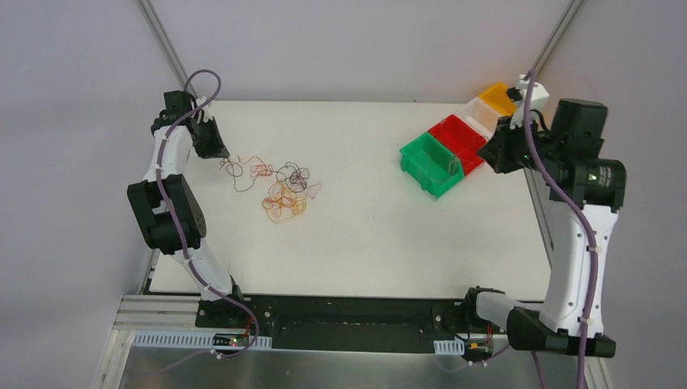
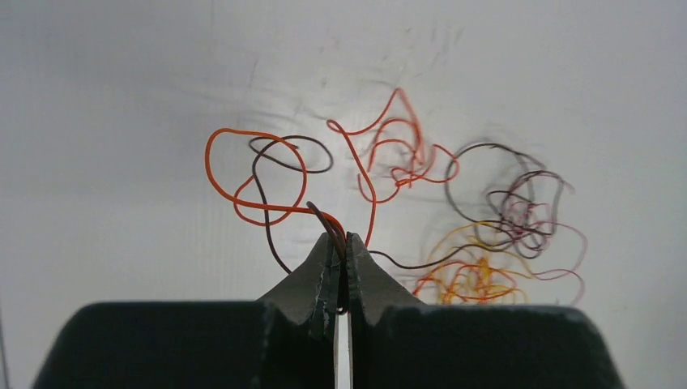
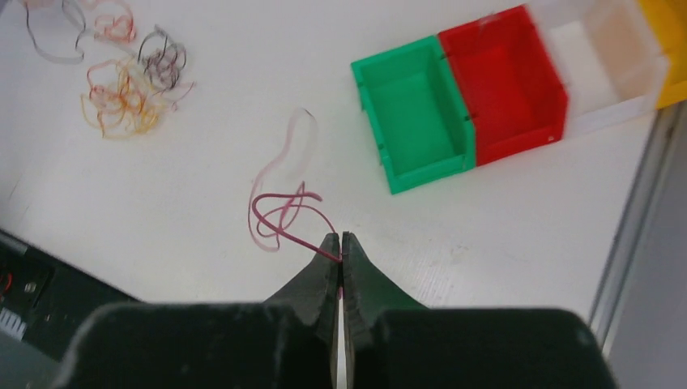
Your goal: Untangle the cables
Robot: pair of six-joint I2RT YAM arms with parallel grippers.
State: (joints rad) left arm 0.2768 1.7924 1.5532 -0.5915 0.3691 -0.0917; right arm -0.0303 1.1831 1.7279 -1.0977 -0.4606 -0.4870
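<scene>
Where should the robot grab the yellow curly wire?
Probably an outer loop of the yellow wire, from above on the near side: it lies flat on the table, and the dark tangle crowds its far side.

The cables (image 1: 279, 188) lie left on the table (image 1: 373, 235) (a row of bins (image 1: 429, 166) stands far right).

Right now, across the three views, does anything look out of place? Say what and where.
One pink wire is apart from the tangled cables: pinched in the shut right gripper, it hangs near the green bin.
</scene>
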